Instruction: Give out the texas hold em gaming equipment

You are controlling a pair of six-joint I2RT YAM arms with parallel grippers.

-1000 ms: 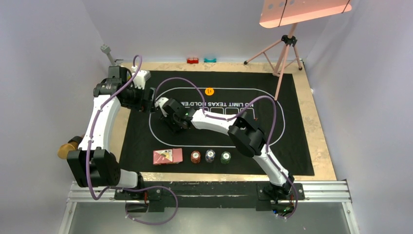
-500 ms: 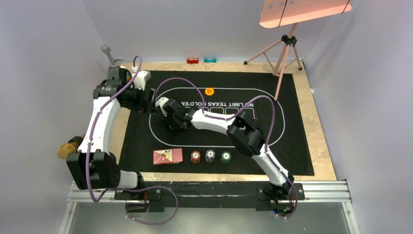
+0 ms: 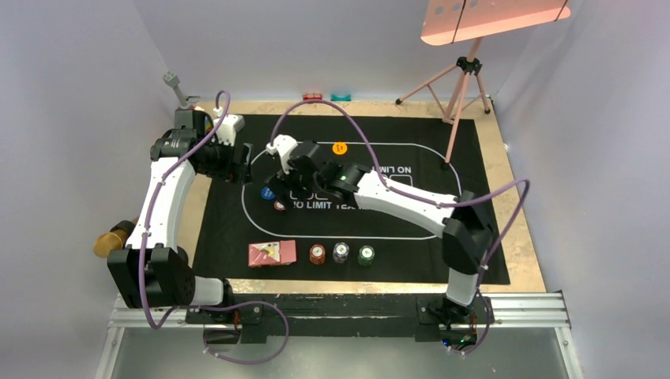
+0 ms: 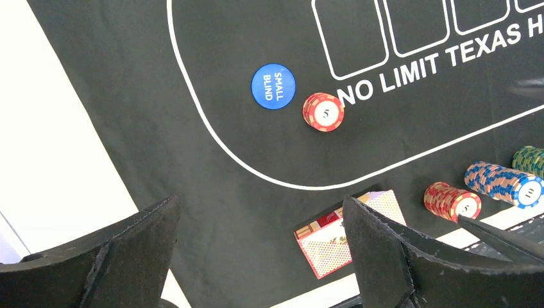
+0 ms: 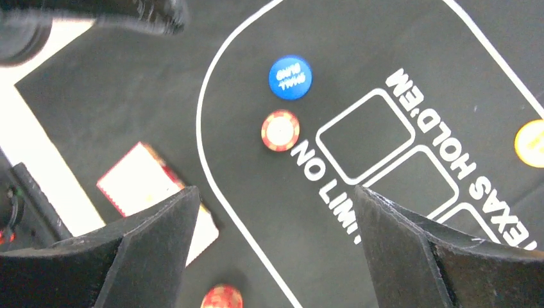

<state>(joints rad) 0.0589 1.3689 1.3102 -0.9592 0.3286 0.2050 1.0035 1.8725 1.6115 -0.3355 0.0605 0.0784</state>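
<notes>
Black mat [image 3: 221, 229] (white lettering) covers the wooden table [image 3: 519, 237].

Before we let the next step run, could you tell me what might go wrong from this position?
1. The small stack of red chips lies right beside the SMALL BLIND disc; fingers coming down for either could nudge the other.
2. The open left gripper and open right gripper hover close together over the mat's left end; the arms could collide.

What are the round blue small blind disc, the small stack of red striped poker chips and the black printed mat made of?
Round blue small blind disc: probably plastic, matte, printed lettering. Small stack of red striped poker chips: plastic or clay composite, inlaid cream edge spots. Black printed mat: likely felt or cloth, no glare.
</notes>
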